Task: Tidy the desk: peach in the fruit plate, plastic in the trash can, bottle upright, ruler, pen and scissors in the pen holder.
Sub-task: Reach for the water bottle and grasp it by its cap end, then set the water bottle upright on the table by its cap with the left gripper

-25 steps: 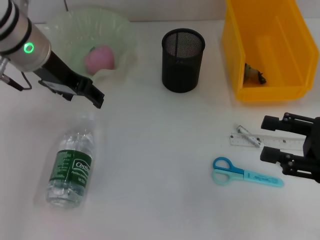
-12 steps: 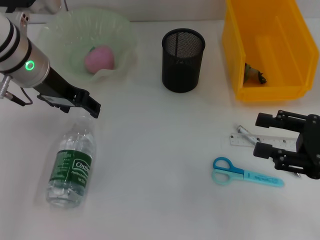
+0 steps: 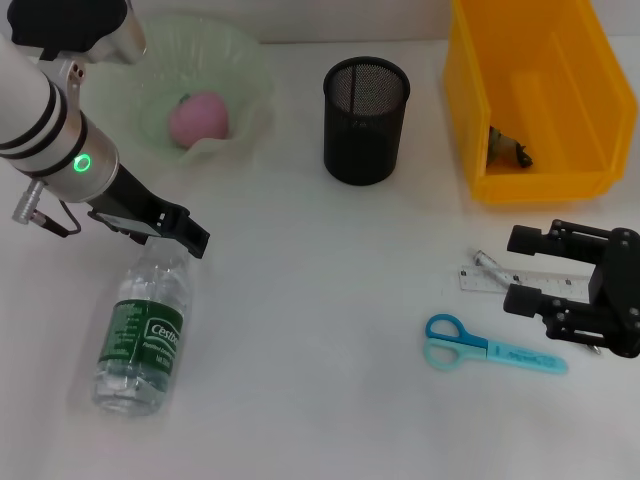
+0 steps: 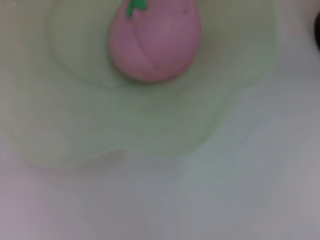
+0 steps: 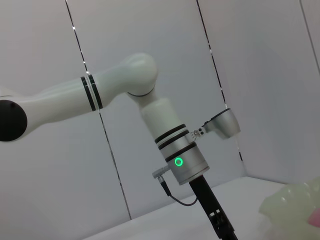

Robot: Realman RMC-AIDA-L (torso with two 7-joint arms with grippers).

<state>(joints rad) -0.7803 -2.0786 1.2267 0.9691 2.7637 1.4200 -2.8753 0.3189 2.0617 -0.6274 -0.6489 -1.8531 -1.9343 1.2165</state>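
Right now my left gripper hangs just above the cap end of the water bottle, which lies on its side on the white desk, its green label facing up and its base pointing toward me. The fingers of that gripper are spread over the bottle's neck. Beyond my left arm sits the pale green fruit plate, and the pink peach rests inside it. My left wrist camera looks straight down on that same peach, green leaf at its top, lying in the plate.

My right gripper is well above the right side of the desk with its two black fingers spread apart, holding nothing. Between and just beside those fingers lie the clear ruler and a small silver pen resting across the ruler's end. The blue scissors lie flat nearer to me, closed, handles toward the desk's middle.

The black mesh pen holder stands upright at the far centre. To its right is the yellow trash can, with a crumpled scrap of plastic on its floor.
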